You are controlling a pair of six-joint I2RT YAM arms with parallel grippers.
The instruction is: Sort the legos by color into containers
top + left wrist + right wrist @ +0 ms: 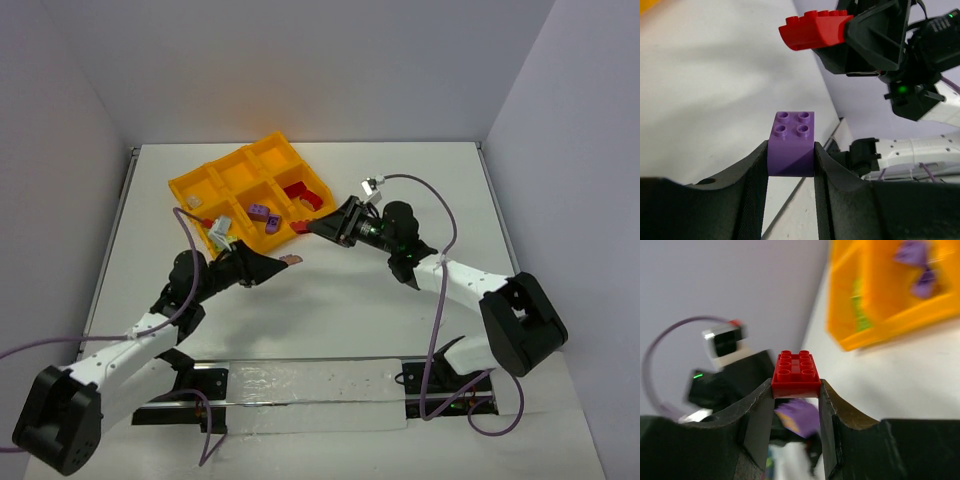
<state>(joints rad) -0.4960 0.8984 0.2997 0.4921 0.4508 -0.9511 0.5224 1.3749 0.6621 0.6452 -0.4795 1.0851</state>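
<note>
Left pincer [286, 262]: I have it pinched on a small purple studded plastic brick [792, 136], gripping the two flat sides with the studs in view of my wrist camera. It hangs above the white table [400, 300], just off the near edge of the tray.
Tray [180, 186]: orange-yellow plastic with six square cells. In the near row I see yellow-green pieces [222, 233] on the left, purple bricks [262, 213] in the middle and red pieces [300, 197] on the right.
Right pincer [322, 227]: it is clamped on a small red studded plastic brick [796, 371], beside the tray's right near corner and close to my left pincer.
Step, as I judge it: drop each brick into the cell of its own colour.
Doing it well: I should move one arm at a time, because the tips almost meet. I carry each brick over the divider wall, centre it above its cell, lower it, then spread the fingers.
Risk: the cells adjoin, so letting go too early could put a brick in the wrong one.
</note>
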